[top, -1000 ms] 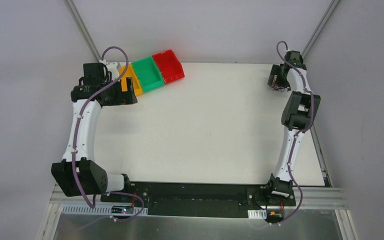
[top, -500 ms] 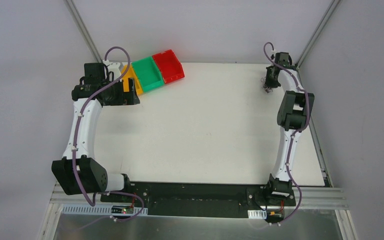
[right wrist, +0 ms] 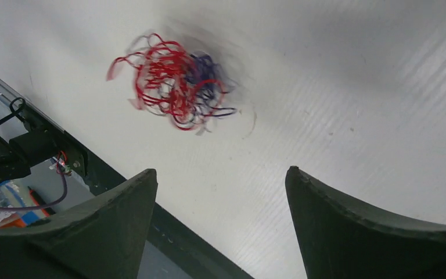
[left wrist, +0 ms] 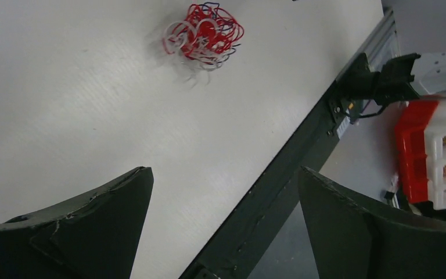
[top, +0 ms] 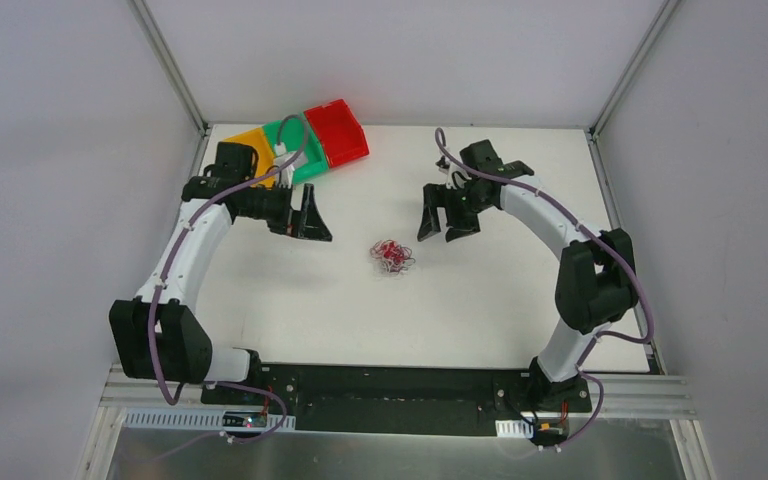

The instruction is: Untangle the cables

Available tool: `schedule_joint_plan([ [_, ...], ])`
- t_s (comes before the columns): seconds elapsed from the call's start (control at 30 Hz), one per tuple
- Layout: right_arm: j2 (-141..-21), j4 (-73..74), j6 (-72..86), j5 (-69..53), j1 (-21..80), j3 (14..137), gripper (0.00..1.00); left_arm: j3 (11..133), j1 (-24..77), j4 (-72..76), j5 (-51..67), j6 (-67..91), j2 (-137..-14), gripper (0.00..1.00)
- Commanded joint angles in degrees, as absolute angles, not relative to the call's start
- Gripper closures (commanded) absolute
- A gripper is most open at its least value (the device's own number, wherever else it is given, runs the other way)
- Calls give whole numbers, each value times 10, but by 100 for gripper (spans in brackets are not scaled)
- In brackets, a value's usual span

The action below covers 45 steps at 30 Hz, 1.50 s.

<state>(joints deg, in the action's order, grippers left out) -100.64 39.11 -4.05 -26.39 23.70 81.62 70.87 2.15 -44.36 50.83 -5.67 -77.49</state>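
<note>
Cables [top: 392, 257] sit in one tangled clump on the white table [top: 500, 300], touching neither gripper.

Top view: your right gripper [top: 442, 232] is nearer. The clump lies toward the bases and the left arm from it. The left gripper [top: 310, 232] is farther off.

Left wrist view: jaws wide, empty, clump well ahead.

Right wrist view: jaws spread, nothing held, clump ahead-left and blurred. It looks roughly round, with no clear long axis.
</note>
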Motion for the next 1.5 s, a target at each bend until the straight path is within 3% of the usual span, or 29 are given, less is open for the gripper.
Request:
schedule_joint_plan([
  [0.0,-968,425,-1,-283,209,772,15,676,73,-434,562,-66,-796,3],
  [0.5,-1054,308,93,-360,252,746,23,616,145,-313,574,-6,-920,39],
  [0.63,-1093,273,119,-373,256,756,26,631,161,-294,571,-2,-949,40],
  [0.87,-1128,219,147,-362,262,755,28,665,184,-223,510,51,-1003,28],
  [1.07,-1166,173,173,-380,265,767,30,680,191,-106,502,108,-1077,26],
  [1.2,-1179,152,184,-399,266,767,40,686,214,-52,500,138,-1107,27],
  [1.3,-1164,142,182,-404,266,757,54,697,226,-32,497,158,-1127,30],
  [1.37,-1146,142,175,-404,265,749,69,699,225,-15,494,173,-1131,45],
  [1.47,-1111,177,154,-393,259,743,92,686,219,-20,511,168,-1101,100],
])
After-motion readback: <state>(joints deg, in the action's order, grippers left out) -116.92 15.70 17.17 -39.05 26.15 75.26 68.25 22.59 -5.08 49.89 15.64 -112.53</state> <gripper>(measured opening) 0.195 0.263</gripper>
